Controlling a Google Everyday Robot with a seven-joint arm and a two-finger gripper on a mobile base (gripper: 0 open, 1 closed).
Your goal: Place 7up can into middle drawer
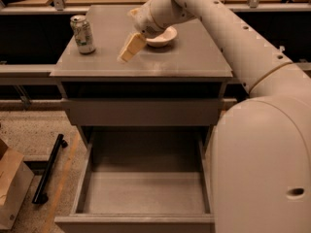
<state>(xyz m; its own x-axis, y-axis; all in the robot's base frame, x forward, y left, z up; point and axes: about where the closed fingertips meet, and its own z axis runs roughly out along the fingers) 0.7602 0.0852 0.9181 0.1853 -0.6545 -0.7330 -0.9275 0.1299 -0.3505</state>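
1 drawer (146, 193) sits pulled out down low, presumably waiting for the 7up can (82, 34), which stands upright at the tabletop's (194, 57) back-left while the claw (130, 50) hangs between it and the white bowl (164, 35), wide open.
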